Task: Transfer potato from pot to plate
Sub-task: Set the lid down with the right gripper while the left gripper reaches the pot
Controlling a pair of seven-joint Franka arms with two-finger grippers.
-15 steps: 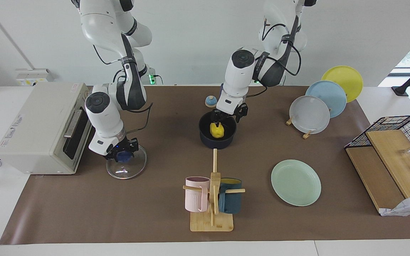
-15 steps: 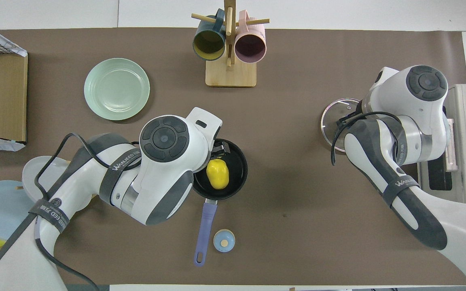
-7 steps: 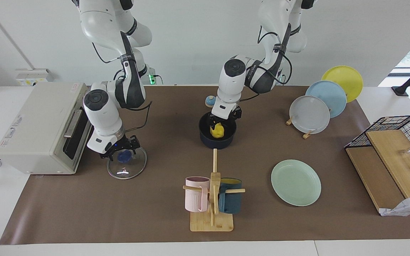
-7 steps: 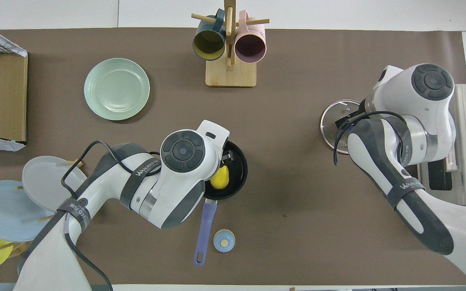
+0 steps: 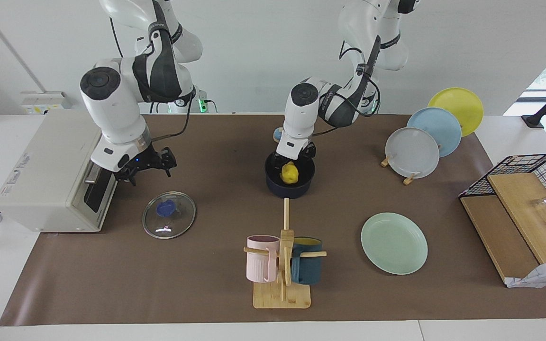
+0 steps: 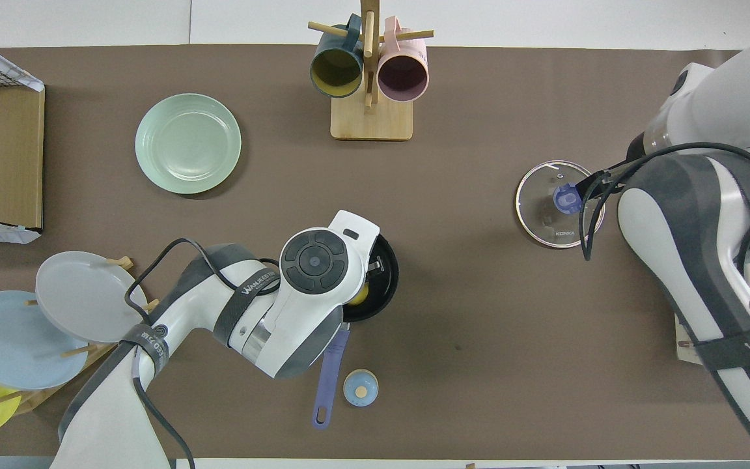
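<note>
Left gripper (image 5: 293, 158) reaching into the pot (image 5: 290, 179)

The potato (image 5: 289, 173) is sitting inside, mid-table toward the robots' edge; its grip is unclear. The right gripper (image 5: 142, 169) is hanging spread and empty above the glass lid (image 5: 168, 221); the plate (image 5: 394, 243) is lying bare.

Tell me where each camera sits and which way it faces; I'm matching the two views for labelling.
Facing view: high across the table, looking at the robots; both arms show, the left gripper in the pot, the right gripper raised near the glass lid.
Overhead view: above the robots' end, looking steeply down; arms enter from below.
Shared: pot, potato, plate, lid.
</note>
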